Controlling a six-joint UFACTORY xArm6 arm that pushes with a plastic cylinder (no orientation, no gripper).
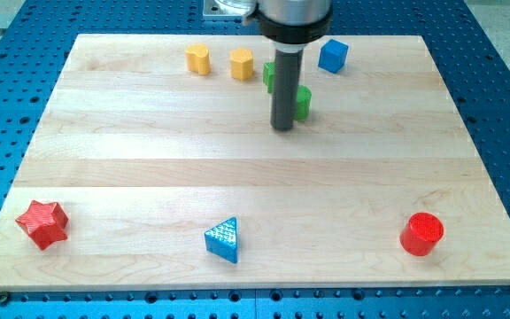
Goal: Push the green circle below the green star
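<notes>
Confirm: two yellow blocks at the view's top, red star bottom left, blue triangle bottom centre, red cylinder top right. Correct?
One error: the red cylinder sits at the view's bottom right, not top right; the block up there is a blue cube. The camera view shows this. The two yellow blocks, red star and blue triangle are as stated.

We see a bright, even scene, lit softly from above. The pale wooden bench (149, 177) shows no harsh glare. Shadows are faint and short, hugging the red star (42, 223), the blue triangle (223, 240) and the red cylinder (422, 234). Focus is sharp throughout, though the bench edges taper toward the view's top.
</notes>
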